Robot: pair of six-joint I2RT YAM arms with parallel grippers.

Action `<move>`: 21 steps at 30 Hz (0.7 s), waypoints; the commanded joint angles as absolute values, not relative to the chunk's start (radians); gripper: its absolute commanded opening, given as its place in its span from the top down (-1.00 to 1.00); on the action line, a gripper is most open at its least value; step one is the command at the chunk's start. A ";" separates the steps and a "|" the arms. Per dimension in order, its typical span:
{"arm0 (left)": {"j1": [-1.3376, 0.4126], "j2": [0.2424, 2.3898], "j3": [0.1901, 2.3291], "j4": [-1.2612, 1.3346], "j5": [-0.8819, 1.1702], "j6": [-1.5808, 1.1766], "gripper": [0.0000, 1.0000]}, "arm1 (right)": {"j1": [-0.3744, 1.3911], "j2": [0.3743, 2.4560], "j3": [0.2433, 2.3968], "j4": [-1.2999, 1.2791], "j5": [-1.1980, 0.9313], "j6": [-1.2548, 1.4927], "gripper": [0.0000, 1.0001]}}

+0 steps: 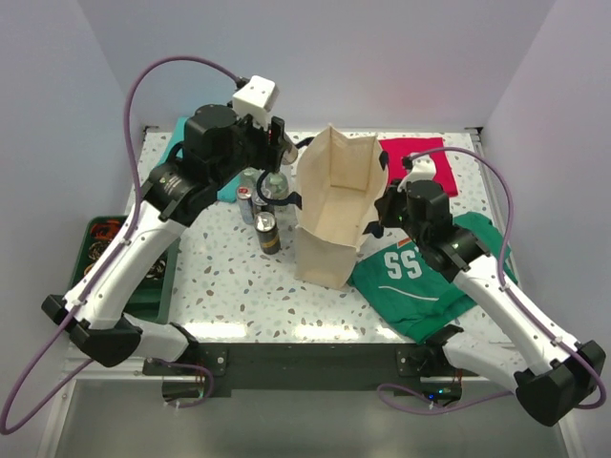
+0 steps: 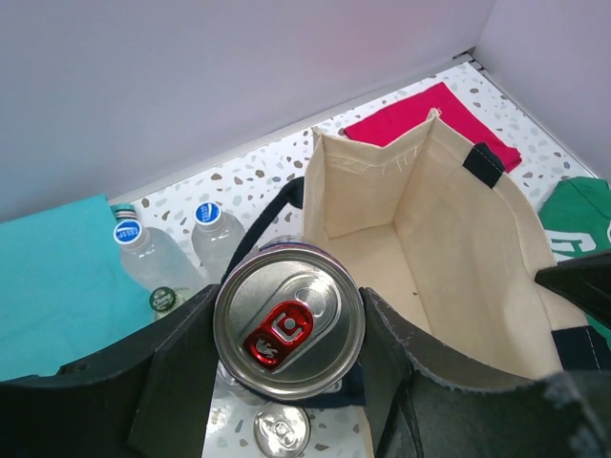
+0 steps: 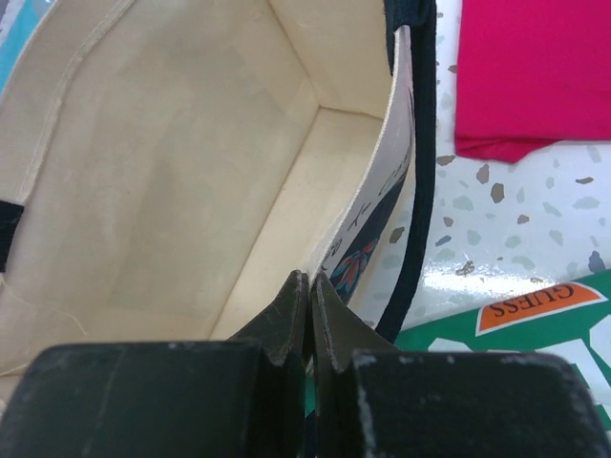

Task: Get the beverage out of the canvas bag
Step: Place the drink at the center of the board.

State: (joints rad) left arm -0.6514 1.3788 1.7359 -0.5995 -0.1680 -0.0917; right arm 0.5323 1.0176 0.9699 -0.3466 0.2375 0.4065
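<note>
The beige canvas bag (image 1: 329,250) with dark strap handles stood upright and open; the can (image 2: 288,331), silver-topped with a red tab, was held tilted just outside its left wall.

can (image 2: 288,329) between my left fingers (image 2: 177,382), left of canvas bag (image 1: 329,205) | bottles (image 2: 153,260) left of can | my right gripper (image 3: 307,286) pinching bag's right wall

Bright even light; glare on tabletop (image 3: 460,272); near fingers (image 3: 286,320) blurred.
</note>
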 commanded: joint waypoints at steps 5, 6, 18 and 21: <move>-0.652 1.287 1.776 -0.624 -0.285 -0.090 1.00 | 0.532 0.988 0.982 -0.316 0.299 0.403 0.30; -0.652 1.281 1.767 -0.633 -0.311 -0.095 1.00 | 0.532 0.992 0.989 -0.328 0.298 0.403 0.11; -0.652 1.183 1.667 -0.768 -0.468 -0.164 1.00 | 0.532 1.003 1.029 -0.339 0.287 0.402 -0.42; -0.652 1.164 1.658 -0.810 -0.483 -0.184 1.00 | 0.534 0.994 1.023 -0.328 0.285 0.399 -0.44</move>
